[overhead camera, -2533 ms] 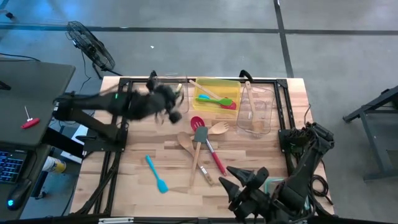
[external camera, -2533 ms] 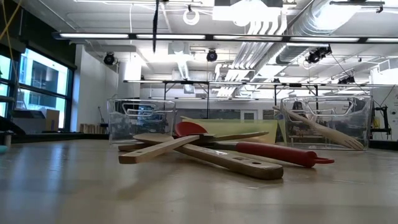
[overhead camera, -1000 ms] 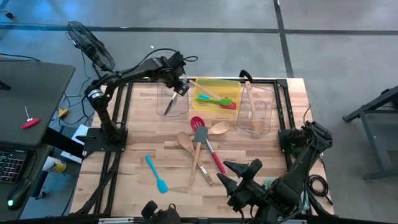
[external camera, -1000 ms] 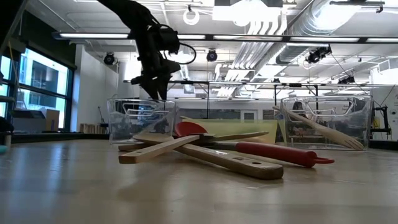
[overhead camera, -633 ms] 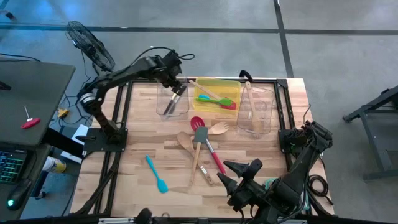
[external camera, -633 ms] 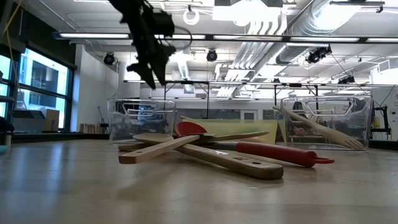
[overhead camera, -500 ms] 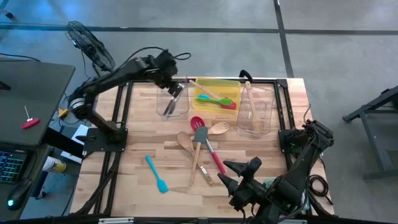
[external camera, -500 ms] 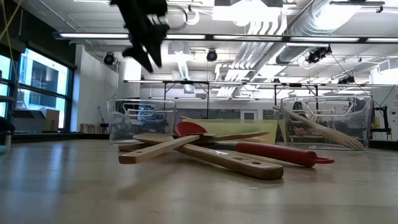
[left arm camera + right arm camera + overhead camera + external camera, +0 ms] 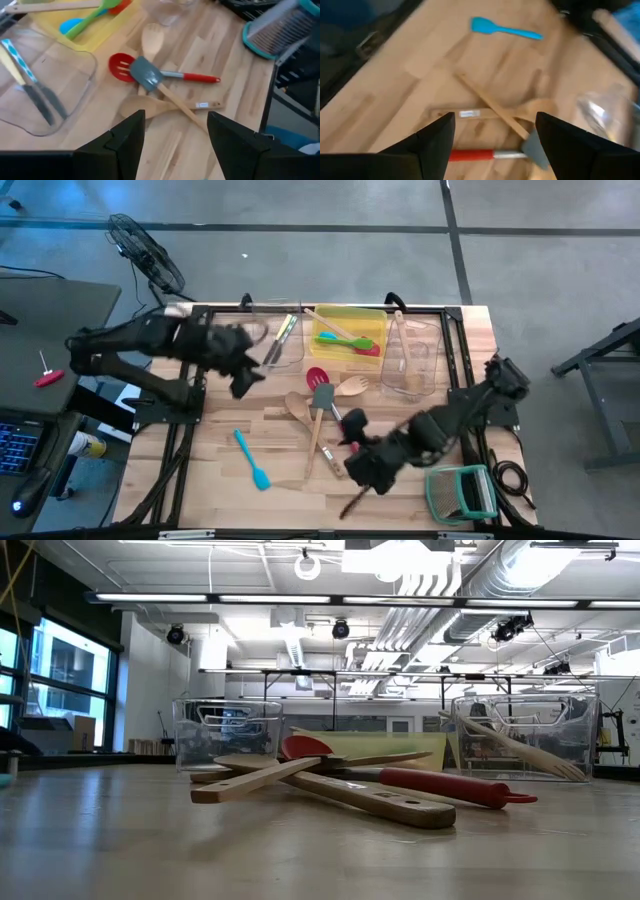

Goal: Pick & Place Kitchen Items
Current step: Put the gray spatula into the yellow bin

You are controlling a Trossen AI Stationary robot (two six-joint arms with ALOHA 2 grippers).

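Note:
A pile of kitchen items (image 9: 322, 405) lies crossed on the wooden table's middle: wooden spoons, a red slotted spatula (image 9: 121, 65) and a grey spatula (image 9: 146, 74) with a wooden handle (image 9: 450, 787). A blue spatula (image 9: 252, 458) lies alone toward the near left. My left gripper (image 9: 176, 145) hangs open above the table's left part, left of the pile (image 9: 243, 380). My right gripper (image 9: 495, 145) is open above the table near the pile's near right side (image 9: 352, 460). Neither touches anything.
Along the far edge stand a clear bin (image 9: 280, 340) holding metal cutlery (image 9: 30, 85), a yellow bin (image 9: 350, 335) with green, blue and red utensils, and a clear bin (image 9: 410, 355) with wooden ones. A green-framed wire rack (image 9: 460, 490) lies at the near right corner.
My left gripper has moved from over the far-left clear bin, leaving the cutlery lying in it, and swung toward the table's left and near side. My right arm has lowered its gripper near the pile, turning its wrist.

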